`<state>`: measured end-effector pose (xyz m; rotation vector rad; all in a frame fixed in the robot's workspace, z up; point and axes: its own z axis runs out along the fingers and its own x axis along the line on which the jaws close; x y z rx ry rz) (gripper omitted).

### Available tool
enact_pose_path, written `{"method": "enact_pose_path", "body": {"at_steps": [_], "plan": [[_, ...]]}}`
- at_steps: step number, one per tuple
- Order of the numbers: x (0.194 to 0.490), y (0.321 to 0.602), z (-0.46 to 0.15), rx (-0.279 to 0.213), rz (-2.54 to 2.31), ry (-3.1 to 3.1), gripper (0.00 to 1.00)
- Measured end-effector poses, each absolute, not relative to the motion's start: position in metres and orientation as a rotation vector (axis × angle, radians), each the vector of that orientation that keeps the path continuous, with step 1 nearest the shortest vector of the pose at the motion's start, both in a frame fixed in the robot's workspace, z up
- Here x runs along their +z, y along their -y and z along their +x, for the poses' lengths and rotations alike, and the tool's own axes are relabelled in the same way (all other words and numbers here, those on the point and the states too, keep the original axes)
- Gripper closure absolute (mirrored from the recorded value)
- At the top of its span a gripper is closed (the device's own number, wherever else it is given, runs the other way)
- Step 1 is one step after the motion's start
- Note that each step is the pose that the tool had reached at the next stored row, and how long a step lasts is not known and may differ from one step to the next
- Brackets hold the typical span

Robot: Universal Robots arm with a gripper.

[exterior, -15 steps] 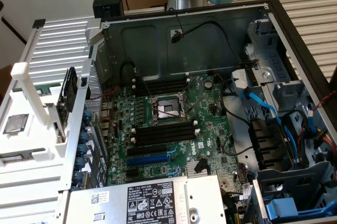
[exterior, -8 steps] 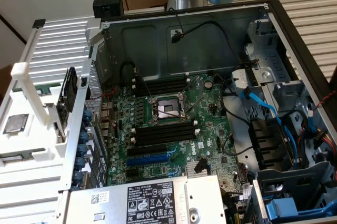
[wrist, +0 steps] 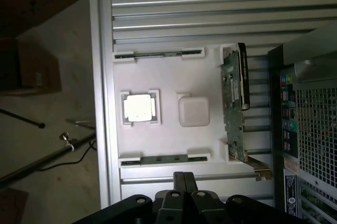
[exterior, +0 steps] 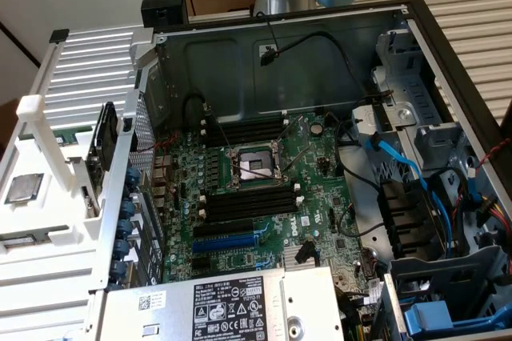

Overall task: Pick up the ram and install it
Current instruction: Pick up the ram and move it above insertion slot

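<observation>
In the wrist view, a ram lies edge-up as a thin dark stick between two white clips at one side of the white tray. A second thin stick rests in the clips on the opposite side. My gripper hovers above the tray's edge, just past the nearer ram, with its black fingers pressed together and nothing between them. In the exterior view, the motherboard's black memory slots flank the CPU socket inside the open case.
A CPU chip and a white square block sit in the tray's middle. An upright green expansion card stands along its side by the case. Cables, a blue slot and the power supply crowd the case.
</observation>
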<state>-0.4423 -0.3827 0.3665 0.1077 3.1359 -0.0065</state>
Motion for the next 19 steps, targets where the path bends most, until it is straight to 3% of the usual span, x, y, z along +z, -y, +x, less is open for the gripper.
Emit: {"method": "enact_pose_path", "body": {"at_steps": [19], "plan": [[0.3627,0.3827,-0.4427,0.020,-0.205,-3.116,0.90]]}}
